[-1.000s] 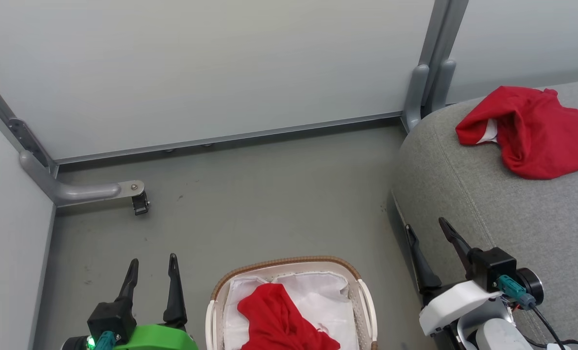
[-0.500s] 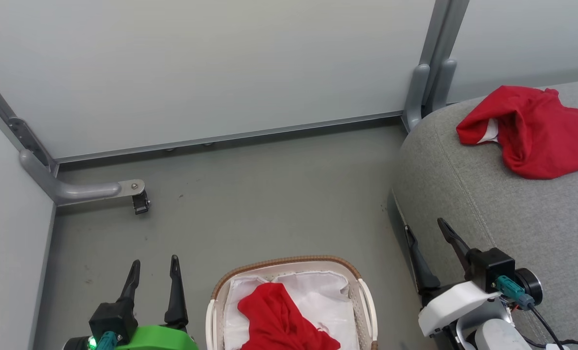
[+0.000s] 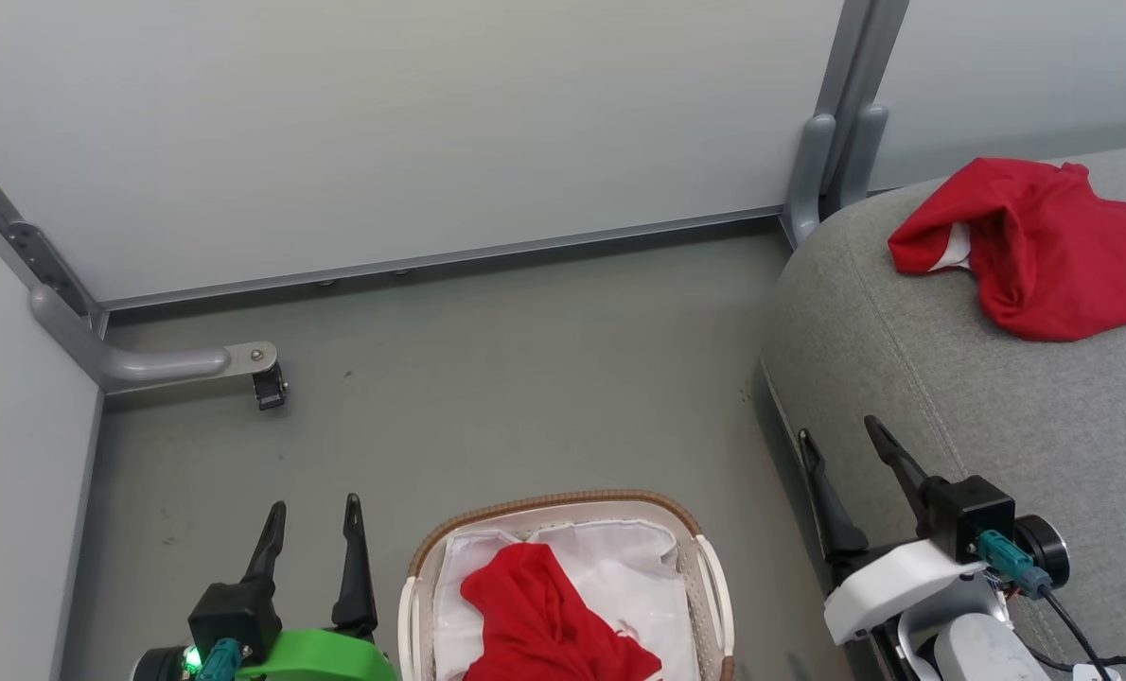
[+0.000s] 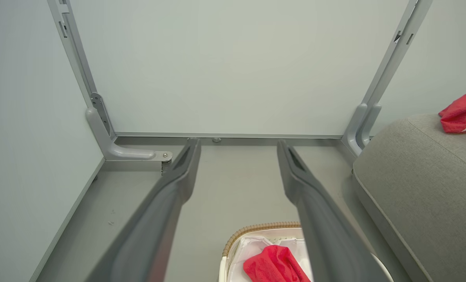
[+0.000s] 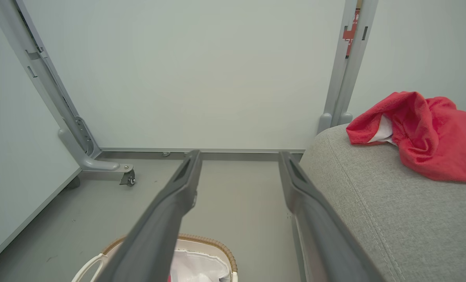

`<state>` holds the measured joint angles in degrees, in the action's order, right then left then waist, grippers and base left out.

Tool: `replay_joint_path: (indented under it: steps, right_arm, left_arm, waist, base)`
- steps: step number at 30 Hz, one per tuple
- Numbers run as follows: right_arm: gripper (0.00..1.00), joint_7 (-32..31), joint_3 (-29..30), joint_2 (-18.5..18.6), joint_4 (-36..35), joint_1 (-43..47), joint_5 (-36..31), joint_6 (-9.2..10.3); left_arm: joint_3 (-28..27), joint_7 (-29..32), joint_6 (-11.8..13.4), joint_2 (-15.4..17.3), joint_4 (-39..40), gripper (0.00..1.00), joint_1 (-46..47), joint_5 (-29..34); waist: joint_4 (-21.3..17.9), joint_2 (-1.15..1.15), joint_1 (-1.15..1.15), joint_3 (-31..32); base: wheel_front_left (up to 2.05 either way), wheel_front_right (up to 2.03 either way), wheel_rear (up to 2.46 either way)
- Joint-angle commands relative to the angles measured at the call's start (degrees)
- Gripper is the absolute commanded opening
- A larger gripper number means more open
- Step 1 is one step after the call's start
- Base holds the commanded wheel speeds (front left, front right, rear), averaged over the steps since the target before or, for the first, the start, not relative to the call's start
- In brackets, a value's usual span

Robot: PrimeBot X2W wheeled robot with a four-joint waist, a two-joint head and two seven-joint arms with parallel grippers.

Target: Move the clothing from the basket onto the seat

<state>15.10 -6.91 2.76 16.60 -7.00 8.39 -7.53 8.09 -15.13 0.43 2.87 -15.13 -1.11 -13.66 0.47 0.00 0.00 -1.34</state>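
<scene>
Grey floor (image 3: 525, 378), red clothing (image 3: 539, 615) heaped in basket (image 3: 563, 498) at four o'clock off left gripper (image 3: 315, 503), probably nearer than right gripper (image 3: 836, 427); both agape, empty.

Open floor (image 3: 525, 378) beyond basket (image 3: 563, 498); seat (image 3: 998, 407) blocks right side.

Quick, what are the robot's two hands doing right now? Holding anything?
Left gripper: open, holding nothing.
Right gripper: open, holding nothing.

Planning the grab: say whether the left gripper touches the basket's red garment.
Apart. Head view: floor shows between the left gripper and the basket holding the red garment.
</scene>
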Motion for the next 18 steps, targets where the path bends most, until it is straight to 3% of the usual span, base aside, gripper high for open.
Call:
replay_joint_path:
  steps: [1, 8, 18]
  right_arm:
    - [1.00, 0.10, 0.61, 0.24, -0.38, -0.68, -0.42, 0.08]
    - [1.00, 0.10, 3.78, 0.22, -2.27, -3.19, -2.77, 0.08]
    - [1.00, 0.10, 7.83, 0.22, -7.88, -9.55, -7.80, 0.08]
  left_arm:
    - [0.40, -0.03, -0.34, 0.04, -0.34, 1.00, 1.59, 0.61]
    - [4.23, -0.03, -1.91, 0.05, -5.73, 1.00, 7.03, 2.78]
    - [12.37, 0.12, -3.08, 0.10, -23.66, 1.00, 23.43, 4.43]
  waist:
    - [0.07, 0.00, 0.00, -0.65]
    - [-0.05, 0.00, 0.00, -5.08]
    - [-2.24, 0.00, 0.00, -16.89]
  base:
    - [0.00, 0.00, 0.00]
    - [0.00, 0.00, 0.00]
    - [0.00, 0.00, 0.00]
